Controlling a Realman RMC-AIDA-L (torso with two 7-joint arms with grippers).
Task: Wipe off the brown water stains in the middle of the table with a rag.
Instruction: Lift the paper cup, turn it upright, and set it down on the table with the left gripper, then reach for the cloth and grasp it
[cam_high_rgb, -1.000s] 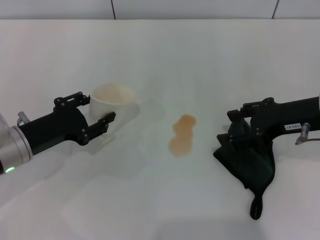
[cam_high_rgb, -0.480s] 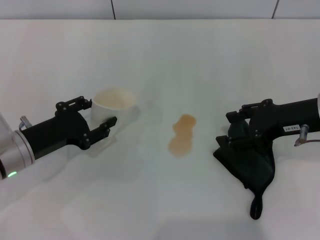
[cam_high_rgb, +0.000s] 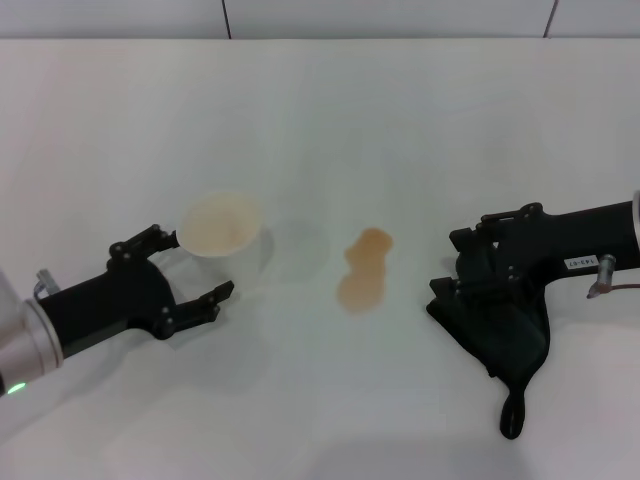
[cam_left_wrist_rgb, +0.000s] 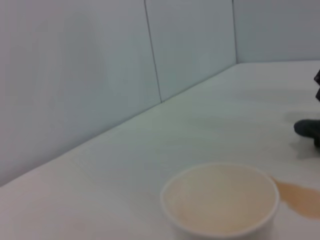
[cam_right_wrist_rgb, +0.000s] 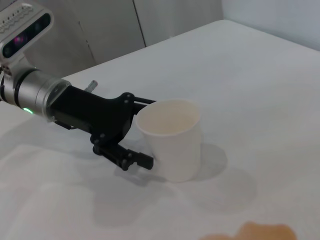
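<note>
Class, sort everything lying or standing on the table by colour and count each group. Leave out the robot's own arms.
White: 1, the cup
Black: 1, the rag
Orange-brown: 1, the stain
Total: 3

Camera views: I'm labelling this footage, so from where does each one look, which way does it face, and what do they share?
Head view: from above, forward and down at the table; shows the left gripper open beside the white cup, the right gripper above the rag, and the brown water stains.
Left wrist view: low on the left arm, facing the cup and wall; no own fingers.
Right wrist view: on the right arm, facing the left arm.
Shared: cup and stains appear in all three.
</note>
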